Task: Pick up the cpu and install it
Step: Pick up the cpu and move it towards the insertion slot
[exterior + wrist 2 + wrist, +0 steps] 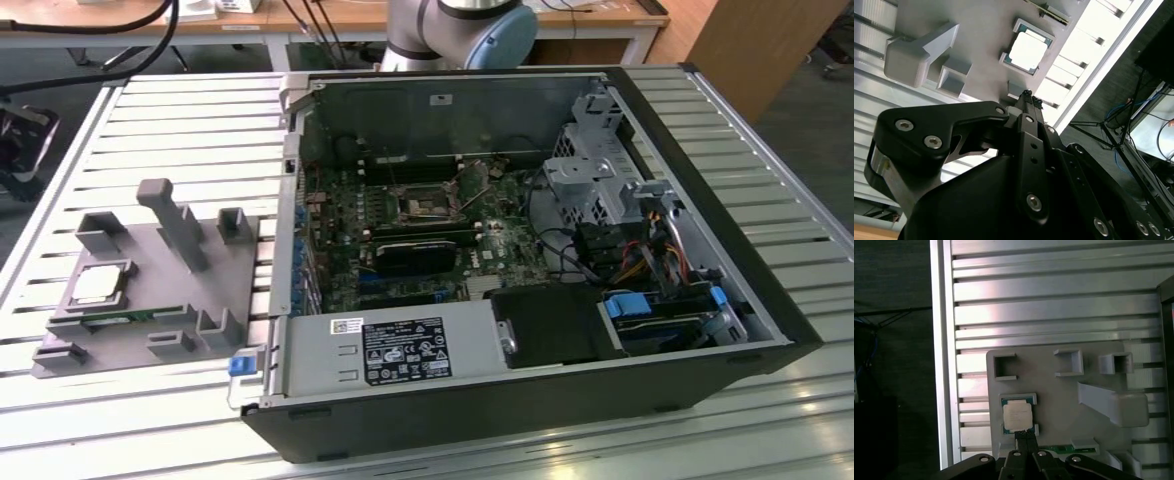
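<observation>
A grey holder tray (167, 300) lies on the slatted metal table (174, 120) at the exterior view's left, in the lower left of that frame. The cpu (99, 285) sits flat, silver face up, in a square framed pocket of this tray. A thin green memory stick (114, 319) lies in a slot across the tray, just beside the cpu's pocket.

In both wrist views the gripper (1026, 433) (1027, 94) hangs over the tray with its two fingers pressed together and nothing between them. Their tips point at the tray just beside one edge of the cpu (1018, 416) (1028, 51). They do not touch the tray.

Filling the middle and right of the exterior view, the open computer case (534, 420) holds a green motherboard (400, 240) with its black socket (424, 205) near the centre, a power supply (387, 350) along its near wall, and a metal drive cage (594, 170) at its right. The arm (454, 30) stands at the top of that frame, behind the case.
</observation>
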